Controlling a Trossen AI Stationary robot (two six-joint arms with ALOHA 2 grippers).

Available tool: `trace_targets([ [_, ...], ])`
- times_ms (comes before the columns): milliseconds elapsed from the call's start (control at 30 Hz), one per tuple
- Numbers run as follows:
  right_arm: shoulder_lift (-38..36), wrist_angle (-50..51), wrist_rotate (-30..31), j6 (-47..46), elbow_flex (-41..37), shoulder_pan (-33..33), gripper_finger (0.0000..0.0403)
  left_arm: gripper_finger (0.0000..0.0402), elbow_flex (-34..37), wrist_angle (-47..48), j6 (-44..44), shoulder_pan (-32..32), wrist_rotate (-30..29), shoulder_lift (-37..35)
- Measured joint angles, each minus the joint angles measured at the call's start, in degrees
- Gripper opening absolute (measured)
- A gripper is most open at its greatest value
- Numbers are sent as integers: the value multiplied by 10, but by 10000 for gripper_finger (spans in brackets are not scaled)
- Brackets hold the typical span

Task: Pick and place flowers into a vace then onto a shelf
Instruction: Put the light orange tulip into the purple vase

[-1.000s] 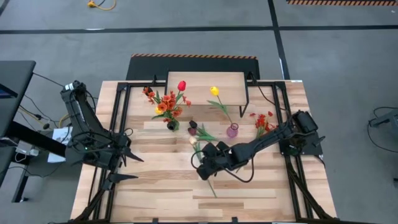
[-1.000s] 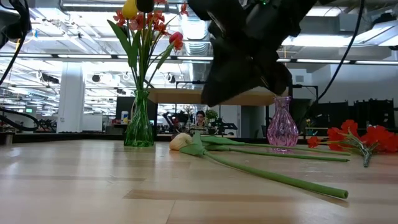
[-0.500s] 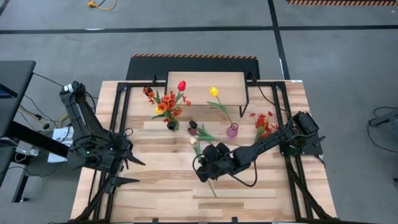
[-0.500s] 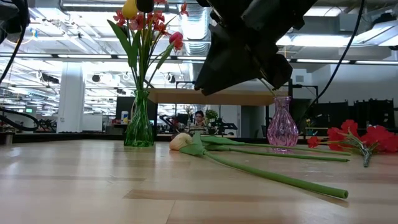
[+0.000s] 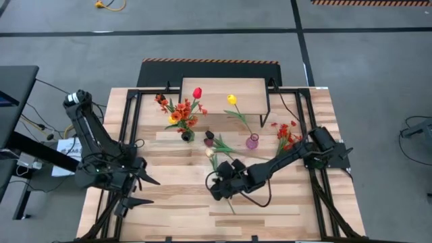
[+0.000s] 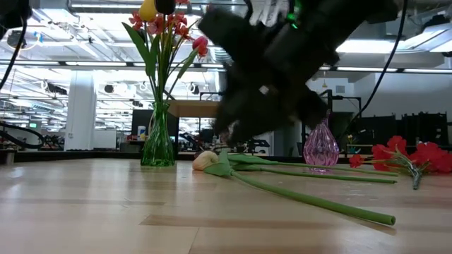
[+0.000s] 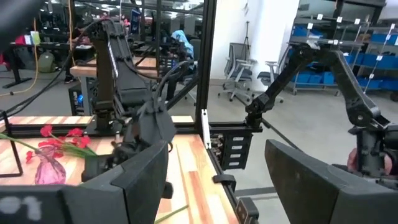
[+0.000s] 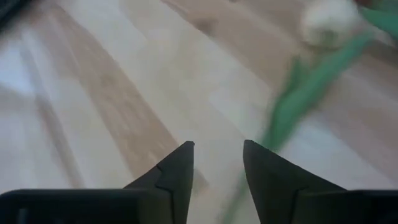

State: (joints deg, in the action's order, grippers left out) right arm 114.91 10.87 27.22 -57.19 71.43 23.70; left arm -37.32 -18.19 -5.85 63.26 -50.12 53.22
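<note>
A cream tulip (image 5: 210, 154) lies on the slatted table with its long green stem (image 6: 304, 200) running toward the near edge. My right gripper (image 5: 217, 192) hangs slanted down just over the middle of that stem and is open. In the right wrist view the stem (image 8: 305, 93) passes beside and under the fingers, with nothing pinched between them (image 8: 217, 152). My left gripper (image 5: 156, 191) waits open at the table's left. The green vase (image 5: 186, 136) holds several flowers. The pink vase (image 5: 252, 142) holds a yellow tulip. The shelf (image 5: 223, 91) stands at the far edge.
A dark maroon tulip (image 5: 209, 137) lies between the two vases. A spray of red blossoms (image 5: 285, 133) lies at the right, near the right arm. Black frame rails run along the table's left and right sides. Bare planks lie toward the near edge.
My right gripper has sunk toward the cream tulip's stem and gone a little toward the table's near edge. My left gripper has drifted toward the near edge. The flowers and vases have stayed put.
</note>
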Motion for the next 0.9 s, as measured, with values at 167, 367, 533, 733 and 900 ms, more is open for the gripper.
trace_targets([
  [167, 6, -4, -1, 0, -1, -1, 143, 256, 0, -15, -4, 0, 0, 16],
  [367, 7, 11, -3, 1, -2, -2, 142, 256, 0, -24, -4, 0, -1, 25],
  [533, 7, 32, -5, 2, -2, -6, 140, 256, 0, -24, -5, 0, -1, 24],
  [733, 7, 35, -3, 2, -2, -6, 147, 256, 0, -24, -5, 0, -1, 24],
  [900, 7, 34, -3, 0, -8, -6, 148, 256, 0, -24, -10, 0, 0, 24],
])
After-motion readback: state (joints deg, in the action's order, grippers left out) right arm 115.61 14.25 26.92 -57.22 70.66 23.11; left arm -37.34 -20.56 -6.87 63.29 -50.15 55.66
